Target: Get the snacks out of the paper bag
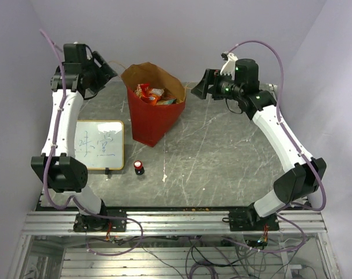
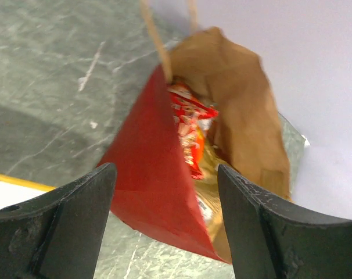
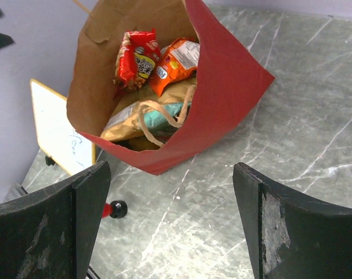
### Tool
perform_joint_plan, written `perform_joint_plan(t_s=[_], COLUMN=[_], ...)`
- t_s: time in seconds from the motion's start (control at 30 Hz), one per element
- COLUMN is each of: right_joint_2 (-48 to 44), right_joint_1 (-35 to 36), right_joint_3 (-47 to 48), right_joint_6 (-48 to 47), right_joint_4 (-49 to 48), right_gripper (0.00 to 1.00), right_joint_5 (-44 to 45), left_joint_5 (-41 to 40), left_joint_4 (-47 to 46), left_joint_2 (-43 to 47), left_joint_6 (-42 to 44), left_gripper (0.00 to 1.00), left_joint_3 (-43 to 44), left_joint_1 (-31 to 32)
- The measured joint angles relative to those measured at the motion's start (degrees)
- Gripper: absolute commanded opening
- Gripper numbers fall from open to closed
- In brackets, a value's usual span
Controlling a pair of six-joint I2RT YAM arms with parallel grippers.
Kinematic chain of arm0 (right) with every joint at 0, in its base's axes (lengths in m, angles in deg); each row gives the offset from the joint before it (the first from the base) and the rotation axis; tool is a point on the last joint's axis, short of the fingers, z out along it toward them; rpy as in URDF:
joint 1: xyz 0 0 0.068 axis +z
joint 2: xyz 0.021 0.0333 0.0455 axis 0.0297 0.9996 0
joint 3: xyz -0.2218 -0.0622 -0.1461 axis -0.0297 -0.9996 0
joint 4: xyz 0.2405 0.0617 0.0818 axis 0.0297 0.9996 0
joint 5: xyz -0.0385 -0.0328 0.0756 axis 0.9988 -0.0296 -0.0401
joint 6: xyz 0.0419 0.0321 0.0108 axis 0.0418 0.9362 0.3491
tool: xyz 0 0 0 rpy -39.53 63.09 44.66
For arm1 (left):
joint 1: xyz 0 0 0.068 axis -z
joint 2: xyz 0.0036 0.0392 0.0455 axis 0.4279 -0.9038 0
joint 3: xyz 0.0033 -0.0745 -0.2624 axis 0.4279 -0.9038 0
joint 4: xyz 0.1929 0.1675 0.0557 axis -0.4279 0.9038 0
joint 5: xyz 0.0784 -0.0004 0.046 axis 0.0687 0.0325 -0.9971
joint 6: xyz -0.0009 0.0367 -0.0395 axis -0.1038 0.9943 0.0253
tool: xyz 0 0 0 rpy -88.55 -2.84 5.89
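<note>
Left gripper (image 2: 165, 174) and right gripper (image 3: 171, 168) gape empty; snacks (image 3: 142, 55) look light, crinkly, slippery (pinch a top seam), paper bag (image 3: 225, 87) flimsy.

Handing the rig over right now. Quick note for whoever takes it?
Left gripper: open, empty, facing the paper bag.
Right gripper: open, empty, on the bag's other side.
Bag stands open on the table. The snacks are inside: red packet, orange packet, teal pack lower down.
Done: nothing is out yet.
Left: pull out every snack.
</note>
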Motion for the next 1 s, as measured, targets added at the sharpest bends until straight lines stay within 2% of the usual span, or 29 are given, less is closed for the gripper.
perform_joint_plan(t_s=[0.1,0.2,0.3,0.47,0.57,0.63,0.7,0.83,1.0], right_joint_2=[0.2,0.2,0.7,2.6,3.5,3.5,3.5,3.5,3.0], right_joint_1=[0.2,0.4,0.8,1.3,1.3,1.3,1.4,1.5,1.5], right_joint_3=[2.0,2.3,2.3,3.2,3.8,3.8,3.8,4.2,4.8], right_joint_6=[-0.3,-0.3,0.2,-0.1,-0.5,-0.7,-1.0,-2.3,-3.2], right_joint_4=[1.6,2.1,2.1,2.8,3.3,3.4,3.3,4.1,4.3], right_gripper=[0.85,0.83,0.8,0.8,0.8,0.8,0.8,0.79,0.79], right_joint_5=[-0.5,-1.5,-3.0,-4.5,-4.6,-4.9,-5.2,-4.8,-3.8], left_joint_5=[1.6,3.5,6.7,14.5,19.1,22.0,24.4,28.4,31.6], left_joint_4=[-0.3,0.2,0.0,-4.6,-10.1,-14.5,-20.4,-34.4,-45.0], left_joint_2=[-1.2,-5.6,-12.8,-19.1,-22.3,-23.5,-23.6,-23.1,-24.4], left_joint_6=[-1.4,-0.9,0.3,-1.7,-5.0,-7.5,-9.8,-16.5,-23.3], left_gripper=[0.82,0.81,0.63,0.62,0.6,0.65,0.68,0.66,0.68], left_joint_3=[-2.9,-0.3,6.1,7.6,8.2,8.0,6.4,0.1,-2.3], left_joint_1=[-4.3,-7.7,-10.3,-11.8,-11.8,-11.8,-11.8,-11.8,-11.6])
